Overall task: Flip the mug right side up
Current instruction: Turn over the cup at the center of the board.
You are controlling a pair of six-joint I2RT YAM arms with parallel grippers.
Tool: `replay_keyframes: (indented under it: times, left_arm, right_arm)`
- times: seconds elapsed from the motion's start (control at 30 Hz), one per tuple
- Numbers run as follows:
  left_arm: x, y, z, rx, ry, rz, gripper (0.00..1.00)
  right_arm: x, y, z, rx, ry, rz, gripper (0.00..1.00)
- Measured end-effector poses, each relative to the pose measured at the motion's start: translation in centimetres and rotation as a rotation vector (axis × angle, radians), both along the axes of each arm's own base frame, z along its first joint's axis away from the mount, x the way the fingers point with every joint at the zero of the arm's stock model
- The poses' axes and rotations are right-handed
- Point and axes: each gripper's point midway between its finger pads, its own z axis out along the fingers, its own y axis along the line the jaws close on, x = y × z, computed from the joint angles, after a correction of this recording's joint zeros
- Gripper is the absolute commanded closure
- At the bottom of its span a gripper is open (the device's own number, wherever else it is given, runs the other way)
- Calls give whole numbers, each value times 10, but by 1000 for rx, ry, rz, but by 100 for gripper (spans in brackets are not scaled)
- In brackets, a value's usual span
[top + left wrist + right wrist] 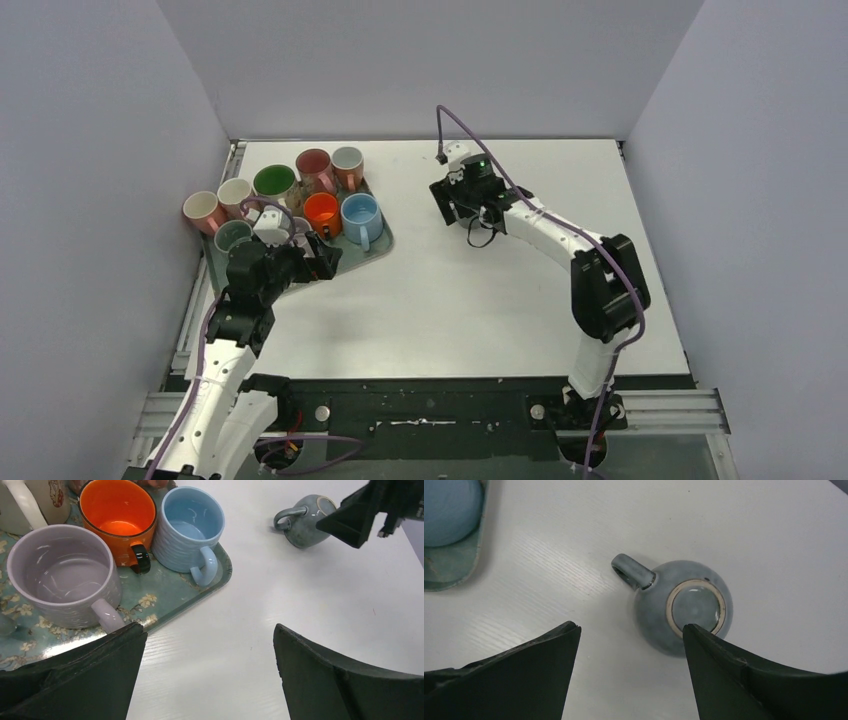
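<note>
A grey-blue round mug point(684, 605) stands upside down on the white table, its ringed base facing up and its handle point(631, 572) pointing toward the tray. My right gripper point(629, 626) is open and hovers over it; the mug lies just ahead of the fingertips, partly under the right finger point(724, 660). In the top view the right gripper point(462, 205) covers the mug. The mug also shows far off in the left wrist view point(302, 525). My left gripper point(208, 627) is open and empty over bare table by the tray's corner.
A floral teal tray point(165, 605) at the left holds several upright mugs, among them orange point(117, 510), light blue point(192, 520) and lilac point(62, 575). In the top view the tray point(375, 250) sits at the back left, with more mugs on it. Grey walls enclose the table.
</note>
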Motion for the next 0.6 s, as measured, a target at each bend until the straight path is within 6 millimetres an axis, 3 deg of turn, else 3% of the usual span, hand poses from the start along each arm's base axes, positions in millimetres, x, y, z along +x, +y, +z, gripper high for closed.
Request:
replay_keyframes:
  times: [0.1, 0.4, 0.6]
  left_arm:
    - [-4, -3, 5, 22, -25, -17, 3]
    - [-9, -5, 3, 49, -23, -31, 3]
    - [-11, -4, 8, 49, -43, -25, 3]
  right_arm:
    - [19, -1, -9, -84, 7, 58, 28]
    - [42, 9, -22, -290, 13, 286, 35]
    - [43, 10, -43, -372, 54, 399, 40]
